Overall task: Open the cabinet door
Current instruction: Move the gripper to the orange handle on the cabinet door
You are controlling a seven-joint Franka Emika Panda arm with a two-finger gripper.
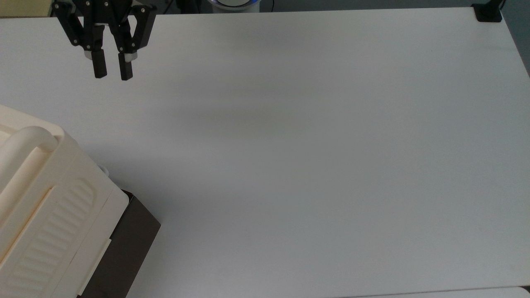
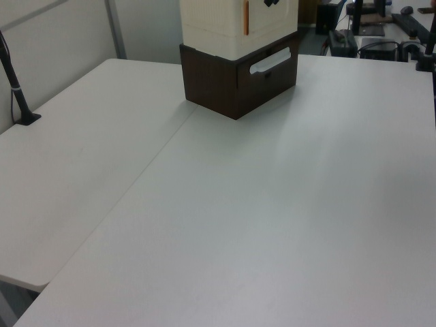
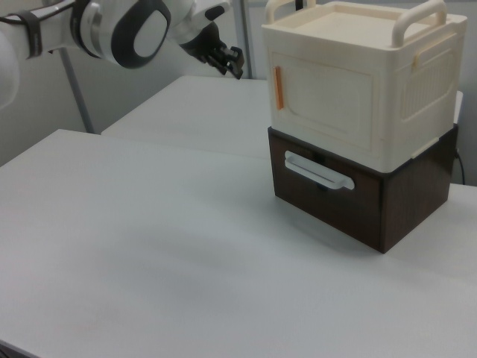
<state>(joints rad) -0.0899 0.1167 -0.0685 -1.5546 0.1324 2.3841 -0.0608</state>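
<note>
Right view gives the plainest account: a broad white table (image 3: pixel 149 246) carries a cream cabinet (image 3: pixel 358 82) stacked on a dark brown drawer box (image 3: pixel 365 201), both set toward the right view's right. On the cabinet's face sits the cabinet door (image 3: pixel 324 101), a flat cream panel with a raised rim, shut flush, with a short orange handle (image 3: pixel 279 88) standing upright along its edge on the right view's left. Below it the drawer box has a white bar handle (image 3: pixel 319 171). The robot arm (image 3: pixel 112 26) reaches in from the right view's upper left, and its gripper (image 3: pixel 237 68) hangs in the air well apart from the cabinet, at about the height of the door. From the top view the gripper (image 1: pixel 112 71) is over bare table near the far edge, its two black fingers parted by a narrow gap and holding nothing, while the cabinet's ribbed side and handled top (image 1: pixel 54 231) fill the top view's lower left corner. The step in hand looks like the approach: nothing is touched and the door is not yet opened. The next move probably calls for carrying the gripper across to the orange handle, lining the fingers up either side of that upright strip, closing on it, then pulling outward in an arc about the door's far edge.
</note>
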